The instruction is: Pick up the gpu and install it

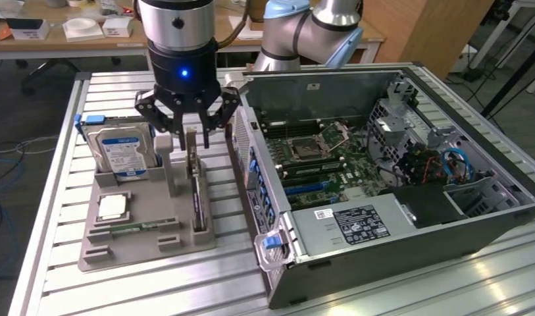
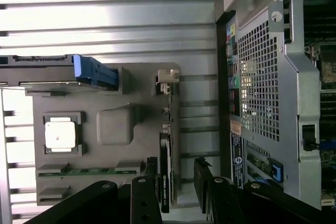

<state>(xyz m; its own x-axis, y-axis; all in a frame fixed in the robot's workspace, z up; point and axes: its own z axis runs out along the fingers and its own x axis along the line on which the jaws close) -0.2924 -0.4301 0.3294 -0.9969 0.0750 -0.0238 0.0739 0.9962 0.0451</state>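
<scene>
The gpu (image 1: 198, 194) stands on edge in a slot of the grey tray (image 1: 131, 249), thin and dark, with its metal bracket end towards the back. My gripper (image 1: 190, 135) hangs right over that bracket end, open, one finger on each side of the card. In the wrist view the gpu (image 2: 165, 150) shows edge-on, and the gripper (image 2: 177, 182) straddles it with the dark fingers (image 2: 150, 182) apart from the card. Nothing is held.
The open computer case (image 1: 495, 197) lies on the exterior view's right with its motherboard (image 1: 324, 164) exposed. The tray also holds a silver hard drive with blue rails (image 1: 122, 153), a processor (image 1: 114, 207) and a memory stick (image 1: 135, 228). The case's rear panel (image 2: 262, 82) stands close beside the tray.
</scene>
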